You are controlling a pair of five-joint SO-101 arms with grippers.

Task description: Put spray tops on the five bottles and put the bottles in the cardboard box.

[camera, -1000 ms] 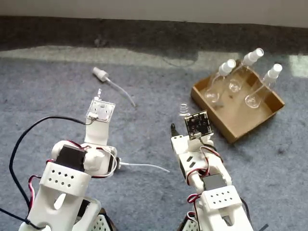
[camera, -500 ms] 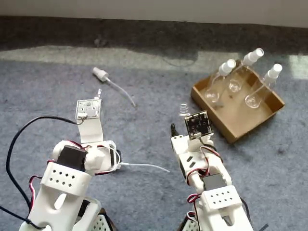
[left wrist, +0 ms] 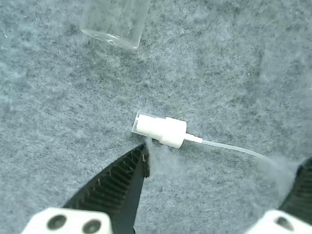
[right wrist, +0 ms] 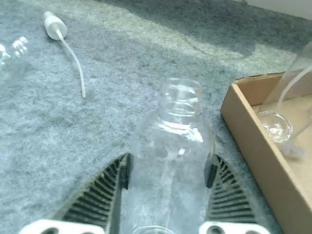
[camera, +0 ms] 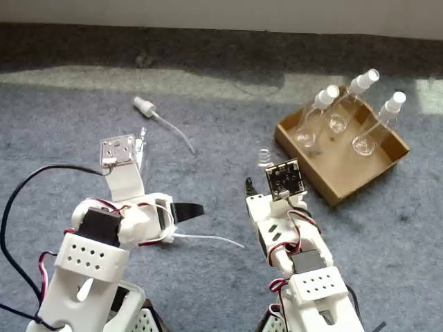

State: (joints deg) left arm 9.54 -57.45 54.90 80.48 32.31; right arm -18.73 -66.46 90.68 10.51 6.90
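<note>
My right pincer (right wrist: 168,163) is clenched on an uncapped bottle (right wrist: 178,117), with one ribbed finger pressed to each side of its clear body. The threaded neck is open and points away from my wrist. This bottle stands just beside the cardboard box (camera: 344,188), near its left corner, and it does not touch the box wall.

Inside the box, three capped bottles (camera: 363,81) lean with their white tops over the far rim.

My left pincer (left wrist: 224,158) is released, its fingers spread wide and low over the grey carpet (camera: 228,117). Between them lies the near spray top (left wrist: 161,130), on its side and well apart from the box. One black fingertip is right against its white head, though I cannot tell whether the two touch. Its thin tube runs across the gap toward my other finger.

A loose bottle (left wrist: 115,22) sits on the carpet just beyond that spray top, farther from my wrist. The far spray top (camera: 144,105) lies on its side well away from the box, and its curved tube bends back toward the box.
</note>
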